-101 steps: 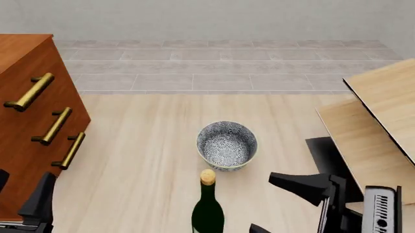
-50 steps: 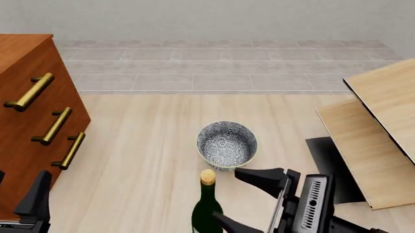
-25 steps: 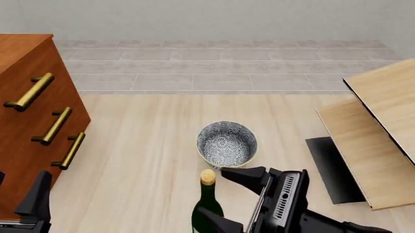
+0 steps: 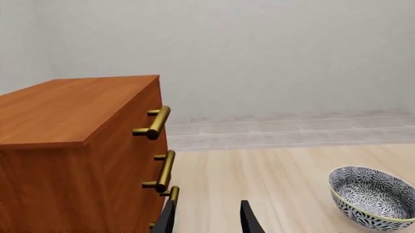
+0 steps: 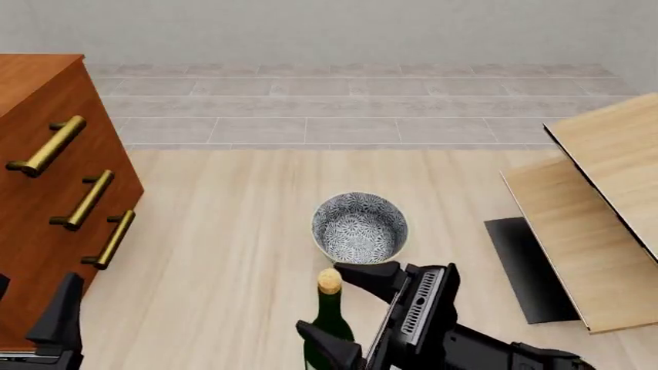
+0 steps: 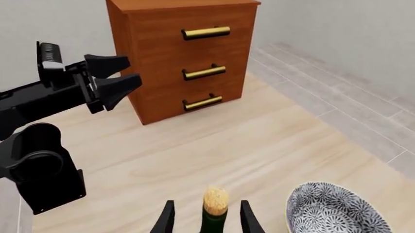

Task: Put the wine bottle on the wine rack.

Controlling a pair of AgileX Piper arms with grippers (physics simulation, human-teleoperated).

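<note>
Bottle upright on tabletop just before bowl, not gripped yet. Right tool open, fingers either side of its neck. Left tool open, empty. Grasp, lift, transfer to rack all remain
</note>
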